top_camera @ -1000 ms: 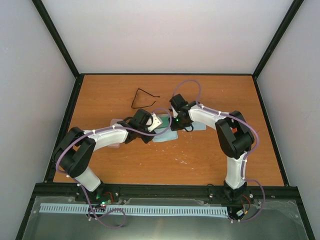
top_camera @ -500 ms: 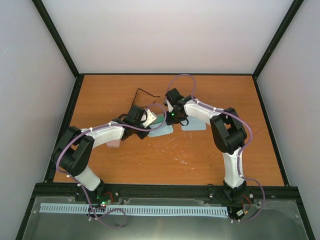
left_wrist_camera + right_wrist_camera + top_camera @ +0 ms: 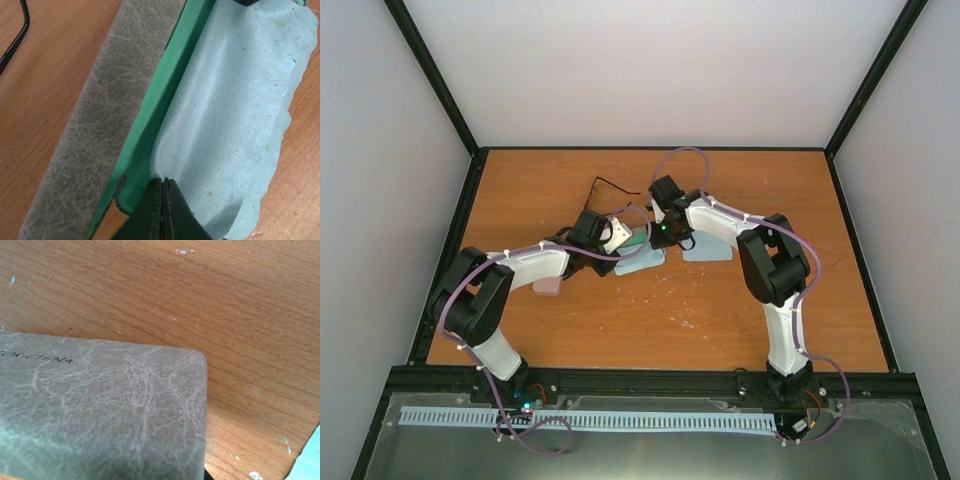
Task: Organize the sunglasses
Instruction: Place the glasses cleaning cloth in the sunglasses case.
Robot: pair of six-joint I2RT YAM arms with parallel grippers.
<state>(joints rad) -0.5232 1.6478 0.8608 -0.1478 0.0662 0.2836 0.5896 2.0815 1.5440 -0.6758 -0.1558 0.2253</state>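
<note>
The sunglasses (image 3: 605, 190), a thin black outline, lie on the table just beyond both grippers; one slim arm shows in the left wrist view (image 3: 19, 35). My left gripper (image 3: 618, 236) (image 3: 162, 184) is shut on the edge of a light-blue cloth (image 3: 235, 115) that drapes over the open grey case (image 3: 95, 135) and its green lining (image 3: 167, 95). My right gripper (image 3: 660, 232) is at the case's other end (image 3: 638, 240). In the right wrist view the grey case flap (image 3: 105, 410) covers the fingers and lies right against them.
A second light-blue cloth (image 3: 708, 250) lies right of the right gripper. A pink case (image 3: 548, 285) sits under the left forearm. Bare orange table (image 3: 670, 310) lies in front, with black rails at the edges.
Both grippers have moved up and left towards the sunglasses, taking the cloth and the grey case with them. Most of the move came in the first half second.
</note>
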